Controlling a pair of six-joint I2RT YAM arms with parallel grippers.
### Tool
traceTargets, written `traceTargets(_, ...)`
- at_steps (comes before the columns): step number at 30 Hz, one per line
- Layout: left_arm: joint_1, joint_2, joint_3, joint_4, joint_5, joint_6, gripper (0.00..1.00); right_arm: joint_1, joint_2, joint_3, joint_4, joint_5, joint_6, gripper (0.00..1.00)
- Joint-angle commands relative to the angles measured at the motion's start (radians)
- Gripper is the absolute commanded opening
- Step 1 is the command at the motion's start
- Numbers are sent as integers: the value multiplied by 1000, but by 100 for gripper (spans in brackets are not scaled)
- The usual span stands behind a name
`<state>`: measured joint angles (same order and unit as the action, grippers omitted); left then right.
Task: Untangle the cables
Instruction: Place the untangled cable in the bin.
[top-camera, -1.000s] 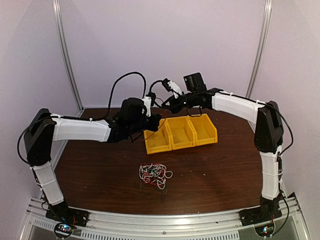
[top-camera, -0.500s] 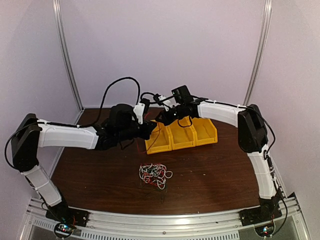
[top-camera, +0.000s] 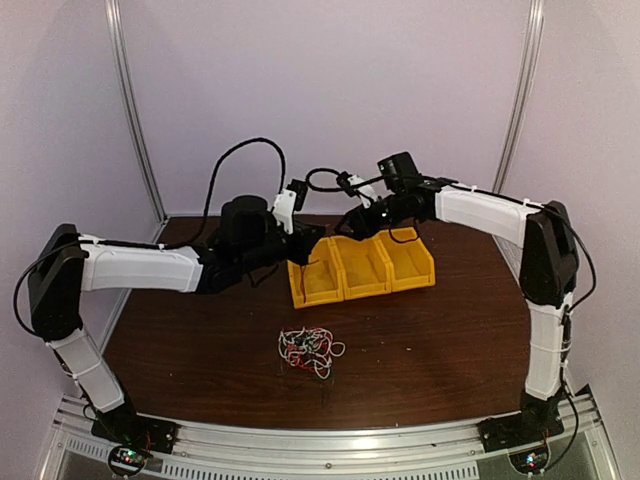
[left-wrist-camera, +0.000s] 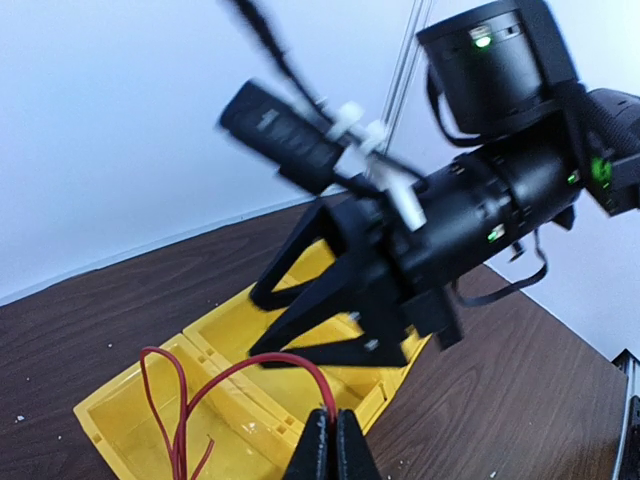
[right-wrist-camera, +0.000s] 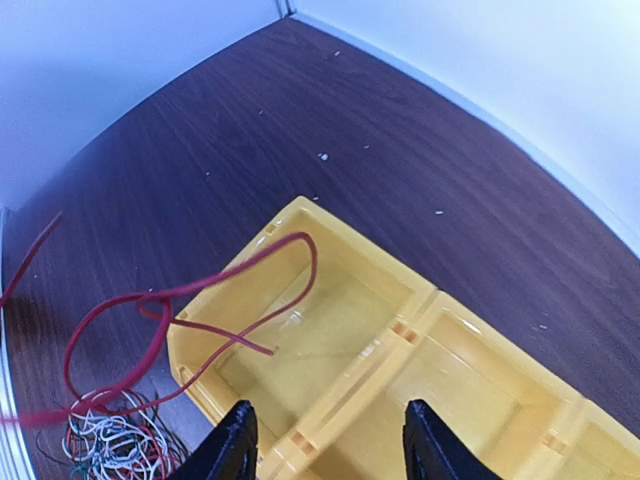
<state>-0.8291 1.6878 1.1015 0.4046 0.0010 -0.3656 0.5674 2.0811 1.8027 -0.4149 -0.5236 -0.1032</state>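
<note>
Red cable (left-wrist-camera: 252, 361) seemingly clamped in left pincer (left-wrist-camera: 335, 418); right pincer (right-wrist-camera: 328, 420) apart above bin (right-wrist-camera: 368, 250).

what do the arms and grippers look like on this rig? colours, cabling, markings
The left arm and right arm match: white link shells, black joint housings. A thick black cable loops off each wrist, held with white clips. The left gripper has slim black fingers. The right gripper has black triangular open-frame fingers. Green LEDs dot its wrist housing.

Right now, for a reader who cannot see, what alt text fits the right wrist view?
The open right gripper hangs above a yellow bin on a dark table. A red wire loops over the bin's end compartment, and a clump of cables lies at lower left.
</note>
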Motion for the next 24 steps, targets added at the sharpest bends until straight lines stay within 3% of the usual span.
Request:
traceTargets(1, 8, 43, 65, 76, -1, 30, 0, -121, -160, -118, -63, -20, -71, 51)
traceTargets(6, 8, 90, 94, 57, -29, 67, 0, -239, -288, -282, -104, -157, -146, 54)
traceTargets(10, 14, 137, 148, 3, -77, 76, 0, -308, -474, -500, -43, -278, -171, 54)
traceTargets(18, 37, 221, 196, -132, -105, -53, 0, -334, -871, -849, 163, -194, -160, 56)
traceTargets(24, 48, 291, 200, -157, -74, -109, 0, -373, -925, -919, 214, -205, -202, 59)
